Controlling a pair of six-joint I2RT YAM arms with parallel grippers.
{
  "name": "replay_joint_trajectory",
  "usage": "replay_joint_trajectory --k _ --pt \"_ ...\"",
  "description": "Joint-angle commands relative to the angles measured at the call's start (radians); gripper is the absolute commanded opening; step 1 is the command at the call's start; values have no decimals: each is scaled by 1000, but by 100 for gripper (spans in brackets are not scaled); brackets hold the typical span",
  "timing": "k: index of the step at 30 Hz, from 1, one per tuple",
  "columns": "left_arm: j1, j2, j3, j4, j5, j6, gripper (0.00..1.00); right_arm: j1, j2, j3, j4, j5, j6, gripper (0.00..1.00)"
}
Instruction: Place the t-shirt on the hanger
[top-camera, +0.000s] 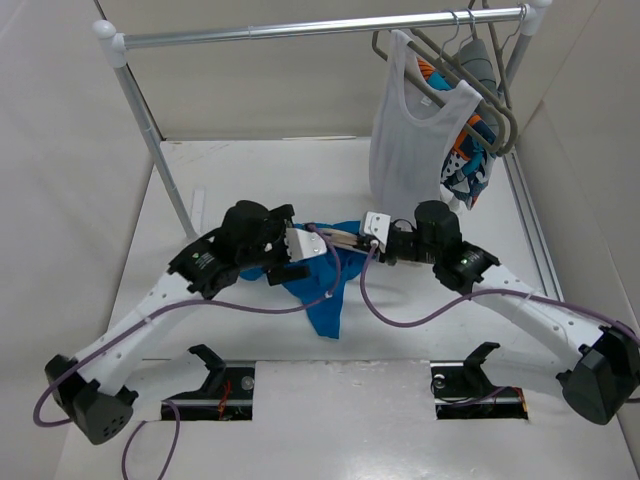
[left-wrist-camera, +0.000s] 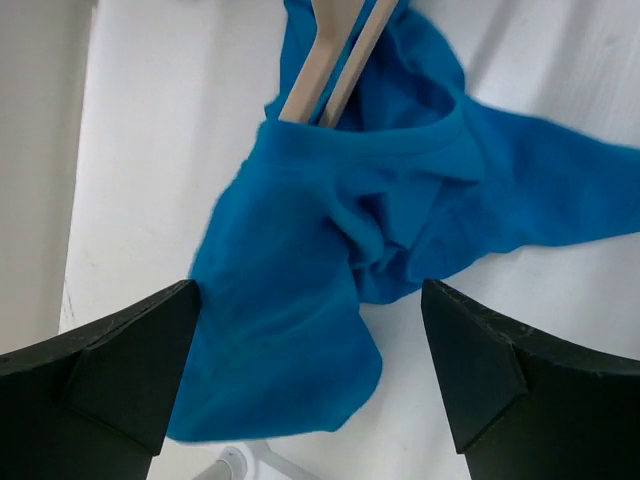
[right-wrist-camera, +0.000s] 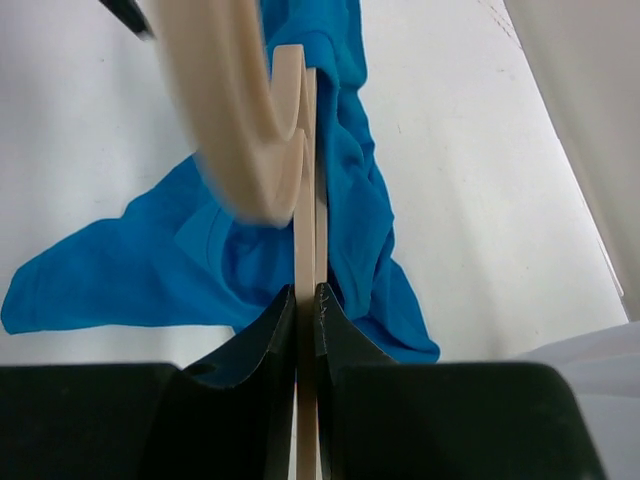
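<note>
- Left gripper (left-wrist-camera: 308, 320): hovers with jaws wide apart directly above the t-shirt (left-wrist-camera: 290, 300), gripping nothing.
- Right gripper (right-wrist-camera: 305, 295): pinches the hanger (right-wrist-camera: 302, 200) narrowly by its thin frame.
- Hanger: passes under the t-shirt's collar, one end inside the fabric.
- T-shirt: lies crumpled on the table (top-camera: 300, 170), midway between left and right edges, around the middle front to back.

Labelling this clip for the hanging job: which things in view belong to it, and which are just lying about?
Belongs: blue t-shirt, beige hanger, right gripper shut on the hanger, left gripper open over the t-shirt.
Just about: white vest, patterned garment, grey hangers, rail.
</note>
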Motion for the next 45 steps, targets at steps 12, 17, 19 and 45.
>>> replay_joint_trajectory --k 12,17,19,45 --pt "66 143 -92 190 -72 114 76 42 -10 65 96 -78 -21 0" --pt "97 103 -134 254 -63 124 84 42 8 65 96 -99 -31 0" --pt "109 103 -134 255 -39 147 85 42 19 74 96 -108 -41 0" --pt "172 86 -140 189 253 39 0 -10 18 108 58 -49 -41 17"
